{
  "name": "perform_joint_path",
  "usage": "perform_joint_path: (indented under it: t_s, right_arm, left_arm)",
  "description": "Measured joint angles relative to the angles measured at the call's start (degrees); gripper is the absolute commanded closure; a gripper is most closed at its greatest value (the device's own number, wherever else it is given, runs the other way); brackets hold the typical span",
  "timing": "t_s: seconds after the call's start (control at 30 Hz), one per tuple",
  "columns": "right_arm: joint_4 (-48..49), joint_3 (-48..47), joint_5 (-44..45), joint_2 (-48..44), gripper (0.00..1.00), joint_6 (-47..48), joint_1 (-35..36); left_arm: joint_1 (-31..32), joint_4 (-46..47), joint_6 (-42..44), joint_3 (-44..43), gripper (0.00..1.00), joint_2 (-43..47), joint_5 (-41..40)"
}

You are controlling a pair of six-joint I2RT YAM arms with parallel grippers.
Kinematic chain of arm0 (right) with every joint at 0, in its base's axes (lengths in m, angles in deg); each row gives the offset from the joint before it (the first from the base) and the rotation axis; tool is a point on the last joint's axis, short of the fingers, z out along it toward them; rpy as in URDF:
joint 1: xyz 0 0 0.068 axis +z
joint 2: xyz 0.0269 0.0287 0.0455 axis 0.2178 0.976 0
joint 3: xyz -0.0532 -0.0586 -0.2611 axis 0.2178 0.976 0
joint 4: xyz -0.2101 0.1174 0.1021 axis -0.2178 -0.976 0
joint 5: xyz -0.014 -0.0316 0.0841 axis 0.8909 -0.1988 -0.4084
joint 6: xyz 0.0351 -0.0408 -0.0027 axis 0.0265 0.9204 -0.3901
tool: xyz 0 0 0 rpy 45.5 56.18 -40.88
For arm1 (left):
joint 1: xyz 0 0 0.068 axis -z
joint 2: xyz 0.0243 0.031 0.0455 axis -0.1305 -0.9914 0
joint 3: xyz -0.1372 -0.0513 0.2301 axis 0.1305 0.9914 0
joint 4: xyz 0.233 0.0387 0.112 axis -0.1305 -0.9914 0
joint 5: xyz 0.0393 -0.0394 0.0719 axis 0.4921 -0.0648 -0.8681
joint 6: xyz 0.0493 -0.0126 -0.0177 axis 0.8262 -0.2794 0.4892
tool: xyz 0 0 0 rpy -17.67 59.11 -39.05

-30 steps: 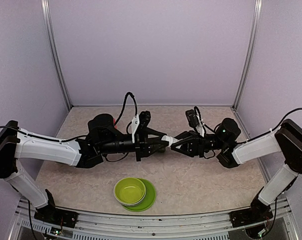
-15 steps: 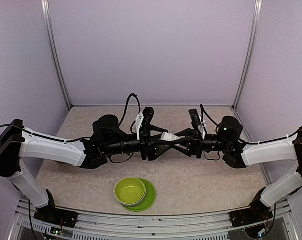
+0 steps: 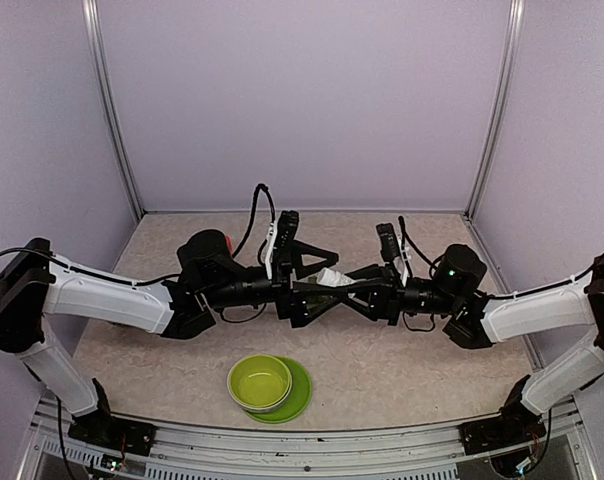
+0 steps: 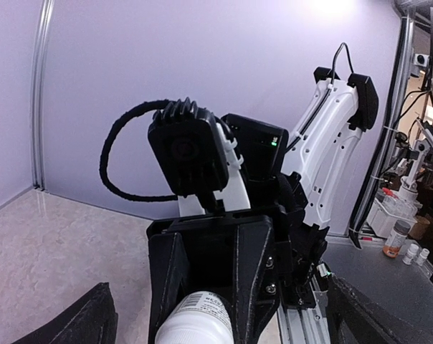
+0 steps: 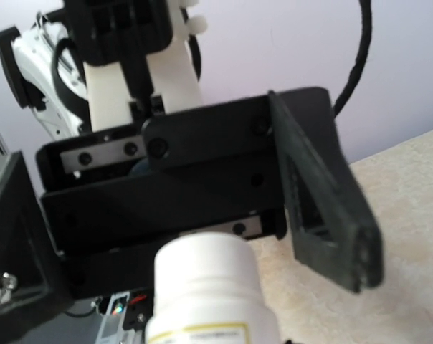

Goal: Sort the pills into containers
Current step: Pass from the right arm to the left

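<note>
Evidently an early step is in hand, for no pill is seen anywhere outside: a white bottle (image 5: 206,283) (presumably the pills' own, though that cannot be confirmed) is held roughly level in the air above the middle of the table (image 3: 432,370), behind the lime-green bowl (image 3: 259,381). It is clamped about its labelled body by the right gripper (image 3: 347,284), with the cap end turned toward the left gripper (image 3: 327,277), whose jaws are spread wide on either side of that cap and touch nothing. Either an uncapping or a handover is judged to be under way; which of the two cannot be told. For the next move, the spread jaws would need to be centred on the cap and closed squarely, with the bottle gripped firmly enough not to be twisted loose. The lime-green bowl, at the front of the table, could serve as a container; any others would have to be found before any pouring. Counted: two arms, two grippers, one white bottle, one bowl, one plate (image 3: 300,395) under it, no loose pills in sight.
</note>
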State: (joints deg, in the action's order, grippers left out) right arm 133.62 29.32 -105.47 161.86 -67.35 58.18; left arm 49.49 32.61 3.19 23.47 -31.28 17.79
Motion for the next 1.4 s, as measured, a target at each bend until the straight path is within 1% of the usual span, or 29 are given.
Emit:
perform_joint_path:
  t_s: [0.13, 0.33, 0.47, 0.6, 0.7, 0.77, 0.93, 1.0, 1.1, 1.23, 1.4]
  right_arm:
    - [3.1, 0.7, 1.4, 0.9, 0.80, -2.6, 0.2]
    - [5.8, 0.7, 1.8, 2.4, 0.81, -4.5, 0.5]
    - [6.4, 0.7, 2.3, 2.7, 0.81, -5.0, 0.5]
    - [6.9, 0.7, 2.4, 2.8, 0.81, -5.2, 0.6]
    - [7.0, 0.7, 2.4, 3.0, 0.81, -5.3, 0.7]
    - [7.0, 0.7, 2.3, 3.0, 0.81, -5.4, 0.7]
    - [7.0, 0.7, 2.3, 3.0, 0.81, -5.4, 0.7]
    - [7.0, 0.7, 2.3, 3.0, 0.81, -5.4, 0.7]
    - [7.0, 0.7, 2.1, 3.0, 0.81, -5.4, 0.7]
    - [7.0, 0.7, 1.6, 3.0, 0.81, -5.4, 0.7]
    - [7.1, 0.8, 1.5, 3.0, 0.80, -5.3, 0.7]
  left_arm:
    - [-0.7, 3.9, -2.3, 0.7, 0.01, -1.4, 3.1]
    - [-1.6, 6.7, -4.9, 1.1, 0.01, -2.4, 7.0]
    - [-2.3, 10.1, -7.0, 2.2, 0.04, -2.4, 9.4]
    - [-3.2, 12.3, -8.8, 2.8, 0.16, -2.7, 10.6]
    - [-3.8, 12.6, -9.5, 2.8, 0.22, -2.9, 10.8]
    - [-4.1, 12.4, -9.6, 2.8, 0.28, -2.9, 10.7]
    - [-4.2, 10.6, -9.3, 2.8, 0.36, -2.9, 10.0]
    - [-4.2, 10.0, -8.8, 2.8, 0.46, -2.9, 9.7]
    - [-4.3, 9.2, -8.2, 2.8, 0.58, -3.0, 9.3]
    - [-4.5, 8.9, -8.0, 2.8, 0.66, -3.1, 8.6]
    - [-4.8, 9.2, -8.2, 2.8, 0.87, -3.1, 8.7]
